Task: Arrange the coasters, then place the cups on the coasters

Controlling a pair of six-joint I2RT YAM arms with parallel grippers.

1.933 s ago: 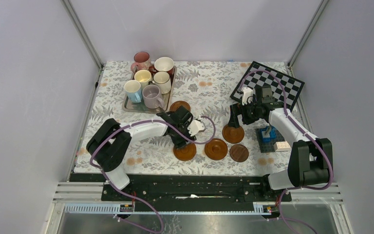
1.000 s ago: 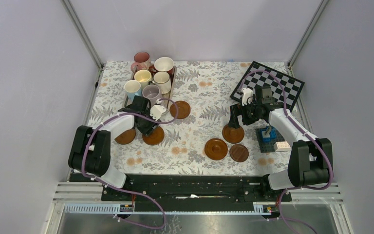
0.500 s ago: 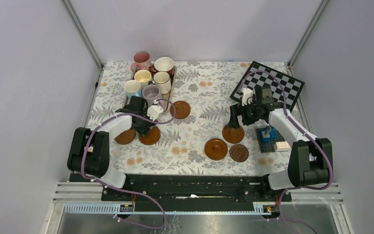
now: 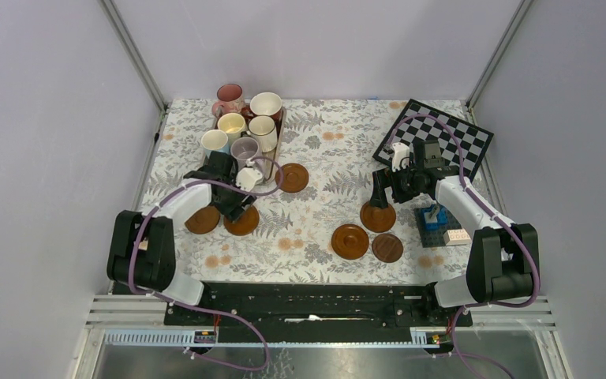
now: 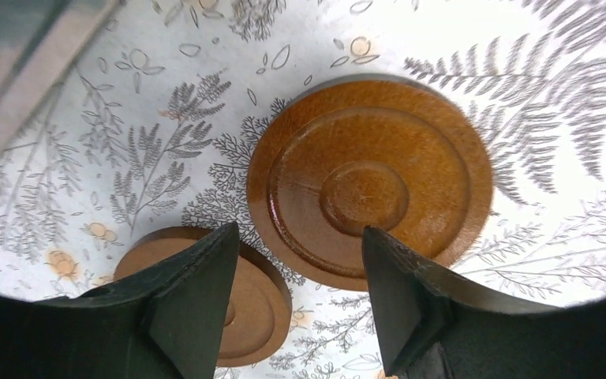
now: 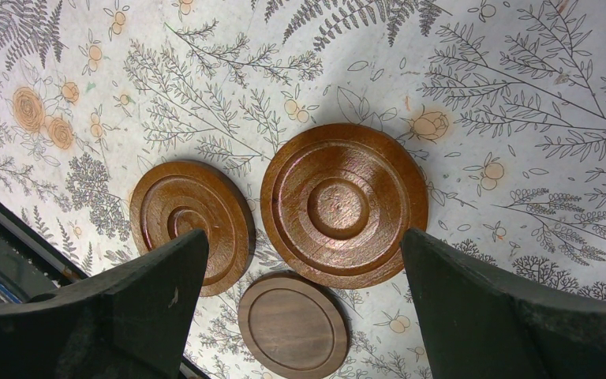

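The left gripper [image 5: 298,237] is open over one brown coaster [image 5: 371,181] that lies flat on the table [image 5: 536,71], with a second coaster [image 5: 256,308] just beside it. The right gripper [image 6: 304,237] is wide open too — it hangs over another coaster [image 6: 343,205] and holds nothing. The cups [image 4: 245,130] all sit close together in the tray [image 4: 203,166] — far back on the left side.

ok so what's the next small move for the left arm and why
Probably lift the left gripper straight up and clear: its jaws stand apart, and the round glossy brown wooden coaster below lies flat on the fern-print tablecloth beside a second coaster, so it looks placed.
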